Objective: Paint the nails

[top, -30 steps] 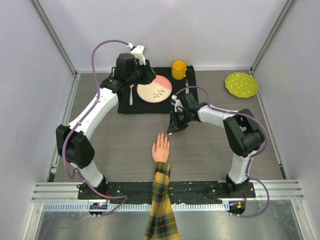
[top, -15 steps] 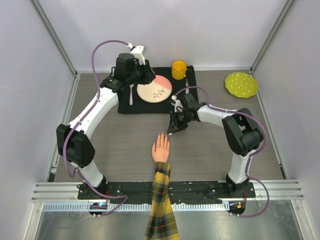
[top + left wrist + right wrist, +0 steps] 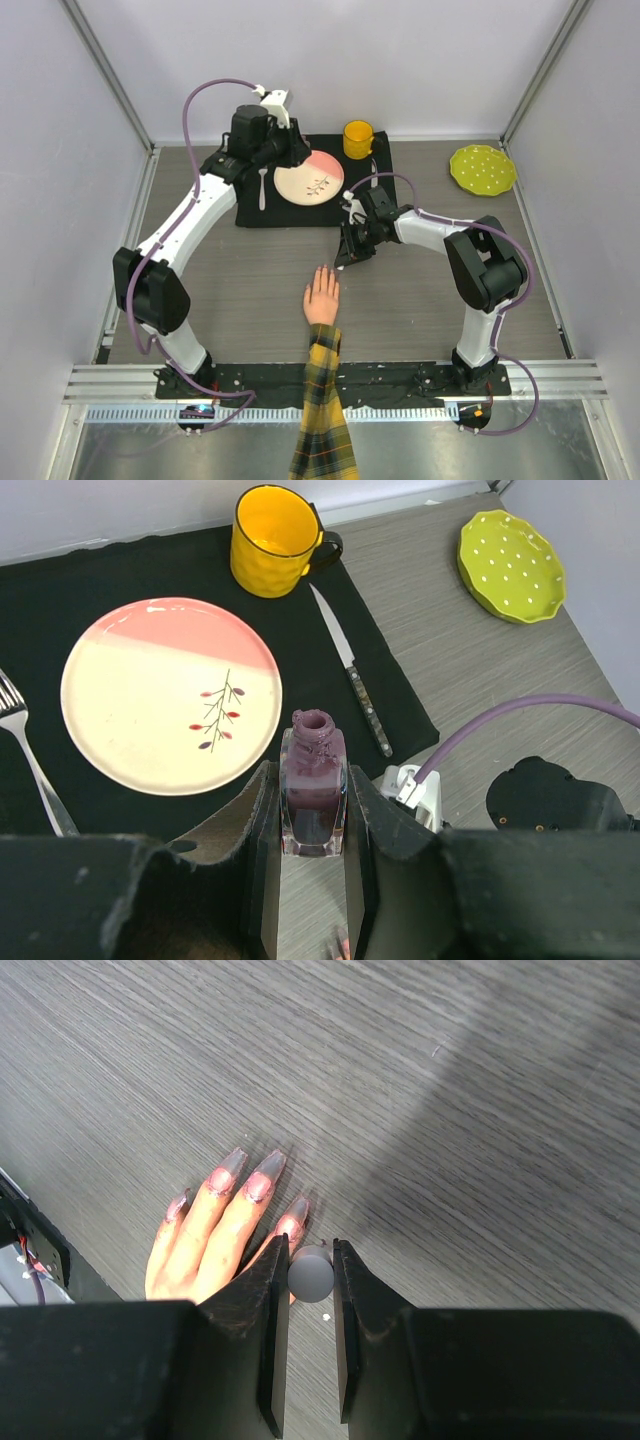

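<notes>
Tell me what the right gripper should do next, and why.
Probably ease the right gripper down toward the nail beside it: it grips the polish cap by the fingertips of the mannequin hand, and the left gripper holds the open bottle.

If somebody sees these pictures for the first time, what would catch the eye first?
First, the mannequin hand in a plaid sleeve, lying flat at the table's near edge, its long nails tinted pinkish red. The right claw, shut on a small round grey cap, is right beside those nails. The left claw holds an open purple bottle by the plate on the black mat.
</notes>
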{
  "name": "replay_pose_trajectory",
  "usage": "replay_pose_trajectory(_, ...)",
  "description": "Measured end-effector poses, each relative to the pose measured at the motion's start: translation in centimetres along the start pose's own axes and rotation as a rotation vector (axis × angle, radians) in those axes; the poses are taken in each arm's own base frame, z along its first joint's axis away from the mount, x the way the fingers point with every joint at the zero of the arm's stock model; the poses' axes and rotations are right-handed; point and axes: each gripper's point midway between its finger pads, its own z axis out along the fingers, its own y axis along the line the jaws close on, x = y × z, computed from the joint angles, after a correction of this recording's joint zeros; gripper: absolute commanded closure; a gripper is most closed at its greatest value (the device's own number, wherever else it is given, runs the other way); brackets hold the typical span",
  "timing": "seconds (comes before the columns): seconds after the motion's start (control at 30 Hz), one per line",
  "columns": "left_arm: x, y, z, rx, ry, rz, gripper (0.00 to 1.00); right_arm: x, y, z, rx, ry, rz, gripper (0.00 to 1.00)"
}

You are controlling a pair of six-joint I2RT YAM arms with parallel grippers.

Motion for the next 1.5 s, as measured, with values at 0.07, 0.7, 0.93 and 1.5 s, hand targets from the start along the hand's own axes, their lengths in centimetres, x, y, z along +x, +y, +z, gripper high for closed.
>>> replay_pose_trajectory(0.07,0.01,0.0,0.0,0.0,0.0,-0.001,1.0,-0.01,0.01,-0.01,0.0,0.0,0.0,0.99)
replay_pose_trajectory(0.7,0.0,0.01,-0.01,0.0,0.0,-0.004,1.0,0.06,0.24,-0.02,-0.011,0.003,0.01,0.99)
replay_pose_trajectory(0.93,-0.01,0.0,-0.01,0.0,0.0,-0.007,1.0,0.6,0.12,0.06,-0.012,0.012,0.023,0.99)
replay_pose_trajectory(1.5,0.15,-0.02,0.02,-0.001,0.003,-0.025,1.0,0.61,0.48,-0.43,-0.017,0.002,0.019,0.99)
